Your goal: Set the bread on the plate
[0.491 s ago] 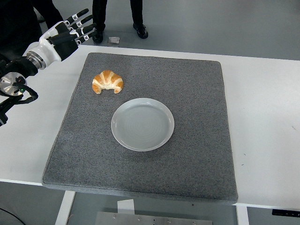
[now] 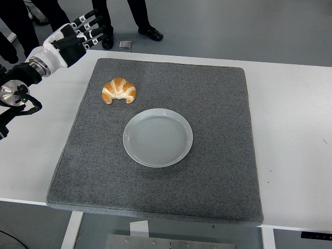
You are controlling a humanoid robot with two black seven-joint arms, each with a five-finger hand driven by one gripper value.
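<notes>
at the far left corner of the tabletop [image 2: 290, 104] we see the left hand [image 2: 78, 35] raised, its fingers [image 2: 93, 23] spread straight and holding nothing. the bread [image 2: 119, 91], a croissant, lies well apart from it, nearer us and to its right, in the far left part of the grey mat [image 2: 218, 171]. the plate [image 2: 157, 137] sits bare near the mat's middle, just beside the bread. a person's shoes [image 2: 150, 33] show at the far edge.

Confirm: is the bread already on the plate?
No, the croissant lies on the grey mat, apart from the plate, which holds nothing.
</notes>
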